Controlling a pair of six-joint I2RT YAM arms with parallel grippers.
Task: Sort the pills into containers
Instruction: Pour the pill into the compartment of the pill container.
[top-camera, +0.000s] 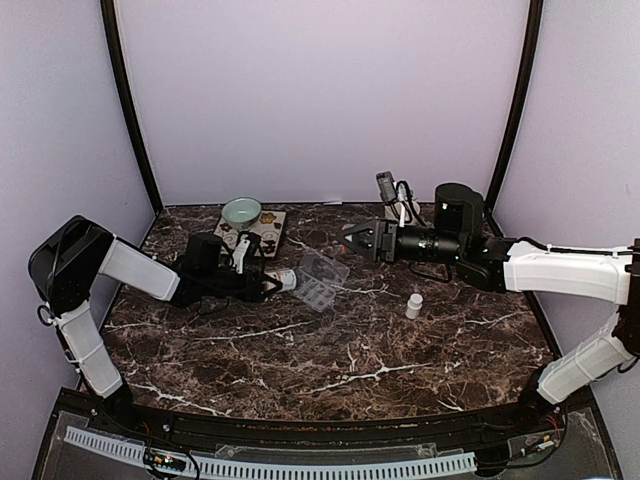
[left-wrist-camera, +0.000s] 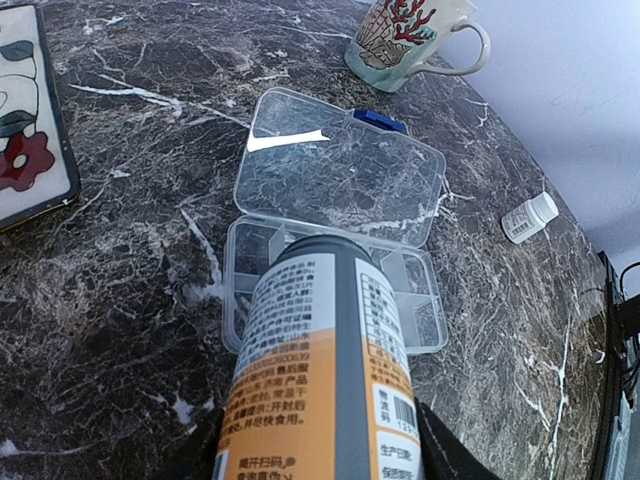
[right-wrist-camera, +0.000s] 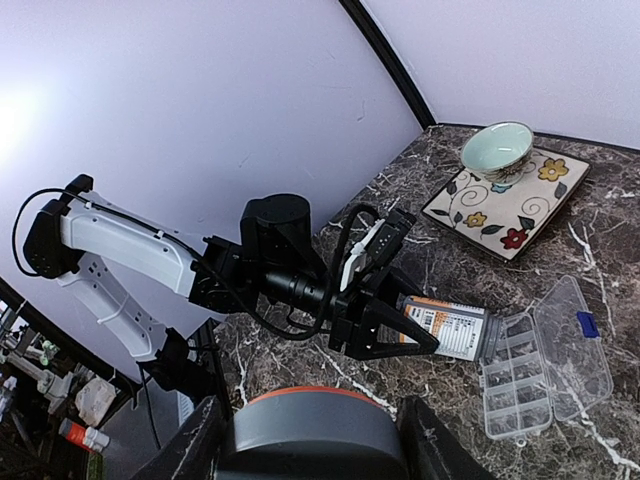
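My left fingers (right-wrist-camera: 395, 335) clenched the bottle (left-wrist-camera: 320, 380) over the organizer (left-wrist-camera: 420, 315); right fingers (right-wrist-camera: 190, 445) perhaps held its cap (right-wrist-camera: 310, 425). I needed slow tipping.

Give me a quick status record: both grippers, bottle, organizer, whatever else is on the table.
left gripper: shut on orange bottle, mouth tipped toward pill organizer
right gripper: raised, shut on round grey piece, maybe the cap
pill organizer: lid open, visible cells hold no pills
small white bottle: apart, right of organizer
also: bowl on patterned plate, mug
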